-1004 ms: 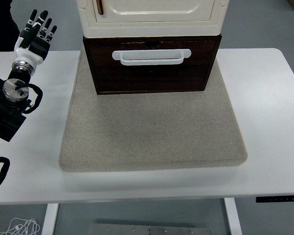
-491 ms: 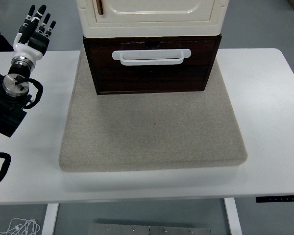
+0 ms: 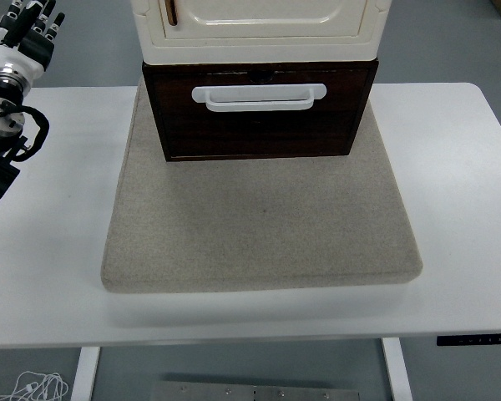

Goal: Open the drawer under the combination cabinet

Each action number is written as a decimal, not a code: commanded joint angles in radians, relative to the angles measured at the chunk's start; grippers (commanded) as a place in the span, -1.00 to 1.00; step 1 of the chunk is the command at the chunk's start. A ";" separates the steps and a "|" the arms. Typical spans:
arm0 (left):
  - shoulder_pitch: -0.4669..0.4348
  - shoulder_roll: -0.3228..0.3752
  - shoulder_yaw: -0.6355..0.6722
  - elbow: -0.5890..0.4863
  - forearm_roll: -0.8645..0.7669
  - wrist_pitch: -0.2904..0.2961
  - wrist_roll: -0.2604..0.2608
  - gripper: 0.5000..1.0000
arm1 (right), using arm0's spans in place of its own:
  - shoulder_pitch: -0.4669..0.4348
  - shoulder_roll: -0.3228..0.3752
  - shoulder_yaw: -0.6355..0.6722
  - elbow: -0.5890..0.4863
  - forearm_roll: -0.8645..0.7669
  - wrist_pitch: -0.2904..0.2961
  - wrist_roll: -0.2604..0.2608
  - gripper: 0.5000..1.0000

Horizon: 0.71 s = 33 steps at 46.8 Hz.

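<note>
- Since the earlier frame, the left hand (image 3: 25,32) has drawn back to the top-left corner, fingers loosely spread, holding nothing.
- Dark wooden drawer (image 3: 259,113) with its white handle (image 3: 258,98) sits under the cream cabinet (image 3: 259,29), well right of that hand, on a grey mat (image 3: 259,225).

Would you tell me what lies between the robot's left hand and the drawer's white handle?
In the head view, only bare white table, the beige mat's edge and dark wooden drawer front separate left hand from white handle.
</note>
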 commanded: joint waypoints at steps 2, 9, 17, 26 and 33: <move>-0.052 0.049 0.005 -0.006 0.001 0.003 0.015 1.00 | 0.000 0.000 0.000 0.000 0.000 -0.001 0.000 0.70; -0.133 0.116 0.053 -0.032 0.002 0.003 0.015 1.00 | 0.000 0.000 0.000 0.000 0.000 0.000 0.000 0.70; -0.249 0.237 0.111 -0.147 0.001 0.018 0.016 1.00 | 0.000 0.000 0.000 0.000 0.000 0.000 0.000 0.70; -0.436 0.343 0.211 -0.248 0.002 0.017 0.036 1.00 | 0.000 0.000 0.000 0.000 0.000 0.000 0.000 0.71; -0.601 0.394 0.378 -0.375 0.002 0.017 0.041 1.00 | 0.000 0.000 0.000 0.000 -0.001 0.000 0.000 0.70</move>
